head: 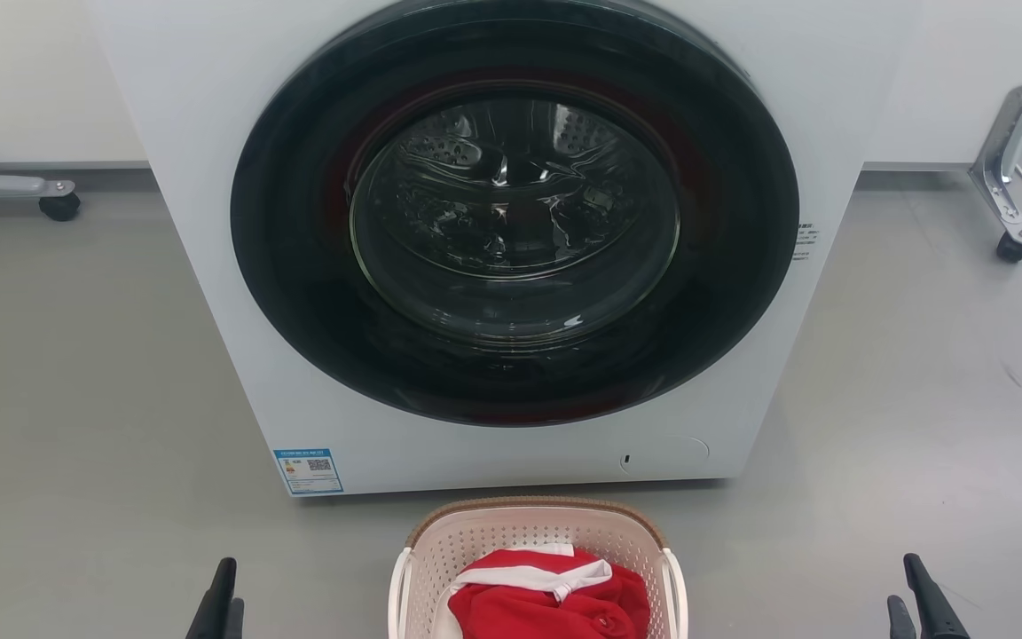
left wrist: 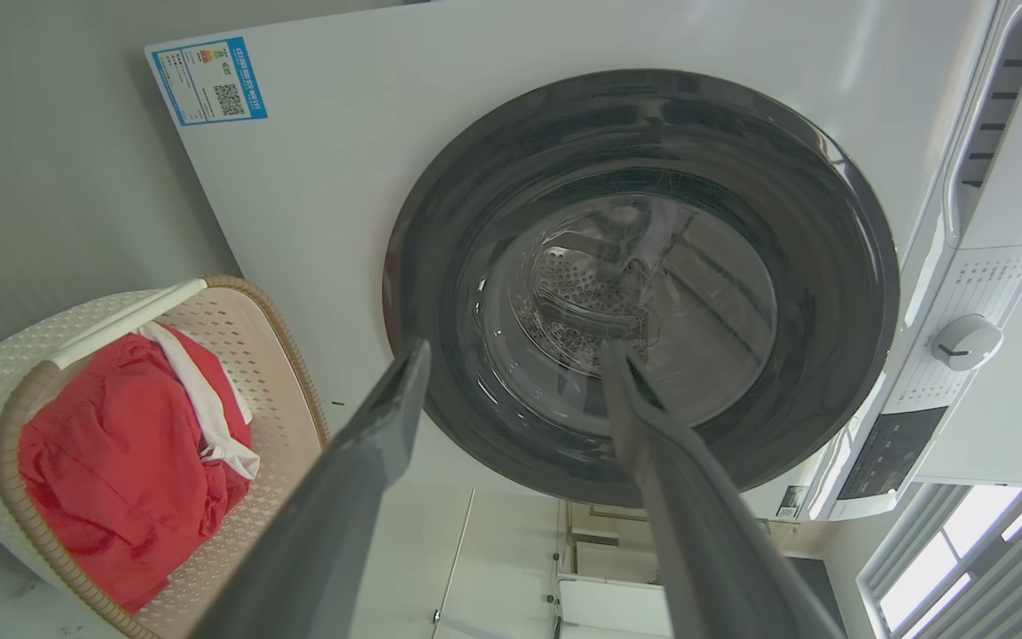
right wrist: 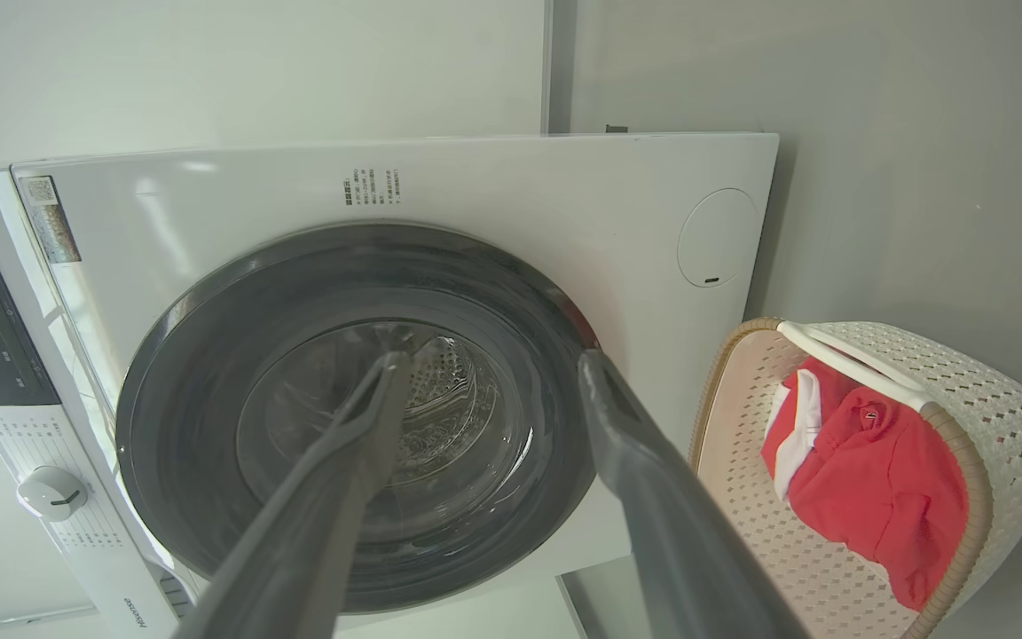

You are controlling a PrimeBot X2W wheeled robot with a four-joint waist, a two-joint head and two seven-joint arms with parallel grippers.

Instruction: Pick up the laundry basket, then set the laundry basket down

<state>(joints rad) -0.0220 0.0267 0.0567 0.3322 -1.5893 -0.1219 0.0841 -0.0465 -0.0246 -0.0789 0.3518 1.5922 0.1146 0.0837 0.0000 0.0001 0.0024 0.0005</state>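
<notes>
The cream perforated plastic laundry basket (head: pixel 475 552) with a brown braided-look rim stands on the grey floor (head: pixel 76 399), at the middle of the bottom edge of the head view. Its far rim is near the lower edge of the white front-loading washing machine (head: pixel 200 266), with a narrow strip of floor between them. Inside the basket lies a red garment with a white band (head: pixel 555 608). A white handle runs along each side.

The left gripper (head: pixel 225 590) is at the lower left and the right gripper (head: pixel 906 586) at the lower right. Both are well apart from the basket, with bare floor between each one and the basket wall. In the left wrist view the left gripper (left wrist: pixel 515 351) has its two dark fingers spread and nothing between them. The right gripper (right wrist: pixel 493 359) is the same in its own view. Both point toward the round dark glass door (head: pixel 511 213), which is closed.

Wide open floor lies on both sides of the washer. Far at the back stand a metal leg with a black wheel on the left (head: pixel 58 206) and another on the right (head: pixel 1012 244).
</notes>
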